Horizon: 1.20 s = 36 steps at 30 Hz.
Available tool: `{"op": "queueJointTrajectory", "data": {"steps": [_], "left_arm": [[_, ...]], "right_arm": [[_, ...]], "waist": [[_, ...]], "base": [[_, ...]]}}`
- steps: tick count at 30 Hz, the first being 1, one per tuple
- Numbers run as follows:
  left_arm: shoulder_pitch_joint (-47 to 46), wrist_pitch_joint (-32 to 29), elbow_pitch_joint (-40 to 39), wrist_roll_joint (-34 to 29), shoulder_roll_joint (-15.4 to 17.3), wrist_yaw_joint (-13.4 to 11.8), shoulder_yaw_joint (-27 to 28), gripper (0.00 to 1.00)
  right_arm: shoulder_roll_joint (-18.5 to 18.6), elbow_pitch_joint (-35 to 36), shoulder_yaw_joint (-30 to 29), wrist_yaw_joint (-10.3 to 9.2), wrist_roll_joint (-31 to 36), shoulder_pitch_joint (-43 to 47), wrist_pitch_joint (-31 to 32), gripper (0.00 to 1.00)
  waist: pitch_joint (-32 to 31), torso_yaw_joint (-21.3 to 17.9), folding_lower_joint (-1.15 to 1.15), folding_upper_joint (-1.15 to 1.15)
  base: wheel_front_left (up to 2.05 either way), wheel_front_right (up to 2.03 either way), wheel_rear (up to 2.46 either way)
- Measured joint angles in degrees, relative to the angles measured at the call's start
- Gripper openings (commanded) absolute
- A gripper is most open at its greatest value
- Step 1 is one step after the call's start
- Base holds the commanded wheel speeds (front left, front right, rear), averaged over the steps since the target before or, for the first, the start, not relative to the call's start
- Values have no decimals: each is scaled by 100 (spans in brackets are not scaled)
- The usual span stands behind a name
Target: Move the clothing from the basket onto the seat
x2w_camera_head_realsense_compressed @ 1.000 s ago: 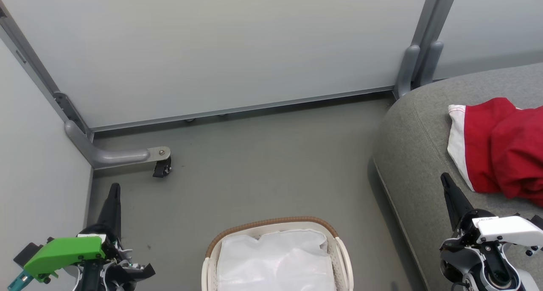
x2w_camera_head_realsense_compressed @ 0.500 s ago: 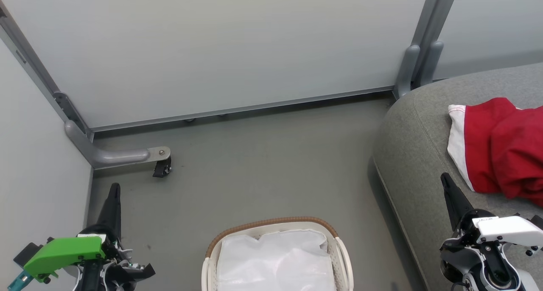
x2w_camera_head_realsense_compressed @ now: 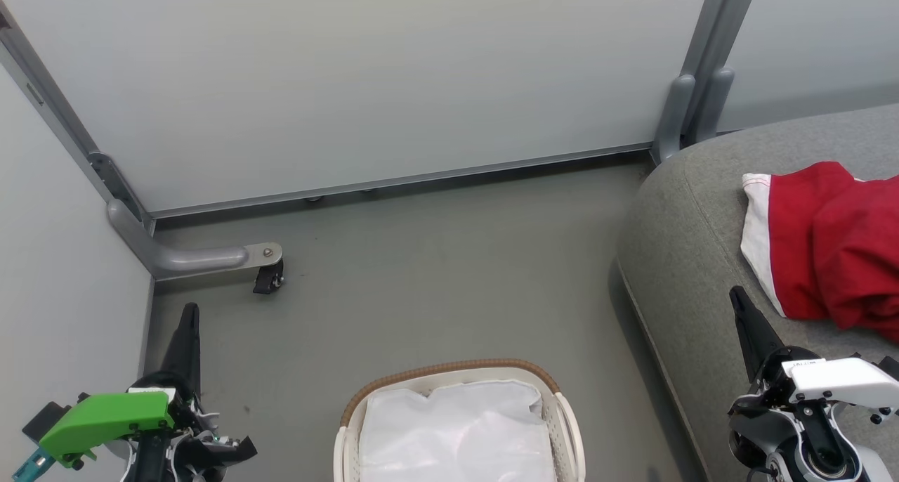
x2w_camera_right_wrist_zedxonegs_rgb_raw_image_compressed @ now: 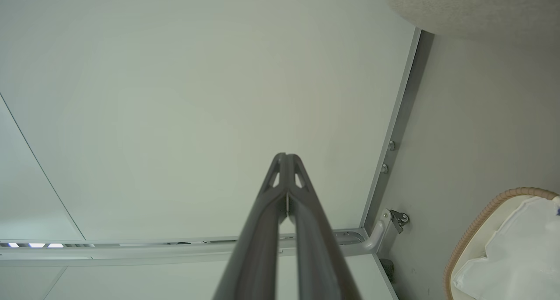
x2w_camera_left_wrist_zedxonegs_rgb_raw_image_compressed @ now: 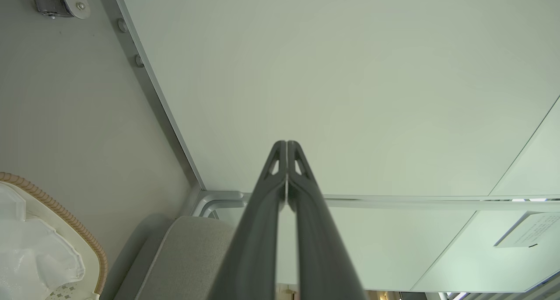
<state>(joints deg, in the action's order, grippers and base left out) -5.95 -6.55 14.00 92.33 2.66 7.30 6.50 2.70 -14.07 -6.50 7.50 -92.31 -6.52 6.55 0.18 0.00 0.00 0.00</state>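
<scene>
The red clothing (x2w_camera_head_realsense_compressed: 836, 243), one piece edged with a white band, lies bunched on the grey seat (x2w_camera_head_realsense_compressed: 692, 236) at the right. The cream basket (x2w_camera_head_realsense_compressed: 449, 374) with its brown rim stands on the floor at the bottom centre, a white liner sheet (x2w_camera_head_realsense_compressed: 453, 433) inside it. My left gripper (x2w_camera_head_realsense_compressed: 188, 313) is shut at the lower left, left of the basket, fingers pressed together with nothing between them. My right gripper (x2w_camera_head_realsense_compressed: 737, 296) is shut over the seat's front edge, just left of the clothing. The wrist views show the same: left gripper (x2w_camera_left_wrist_zedxonegs_rgb_raw_image_compressed: 286, 143) and right gripper (x2w_camera_right_wrist_zedxonegs_rgb_raw_image_compressed: 286, 155) tips touching.
Pale partition panels (x2w_camera_head_realsense_compressed: 393, 74) stand behind and to the left. A grey metal foot with a black caster (x2w_camera_head_realsense_compressed: 267, 278) juts onto the floor at the left. Another grey post (x2w_camera_head_realsense_compressed: 692, 109) stands by the seat's back corner. Open floor lies between basket and panels.
</scene>
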Motion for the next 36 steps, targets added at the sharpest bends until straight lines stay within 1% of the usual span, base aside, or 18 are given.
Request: {"op": "queueJointTrajectory", "data": {"steps": [36], "left_arm": [[0, 0, -1, 0, 0, 0, 0, 0]], "right_arm": [[0, 0, 0, 0, 0, 0, 0, 0]], "waist": [[0, 0, 0, 0]], "base": [[0, 0, 0]]}}
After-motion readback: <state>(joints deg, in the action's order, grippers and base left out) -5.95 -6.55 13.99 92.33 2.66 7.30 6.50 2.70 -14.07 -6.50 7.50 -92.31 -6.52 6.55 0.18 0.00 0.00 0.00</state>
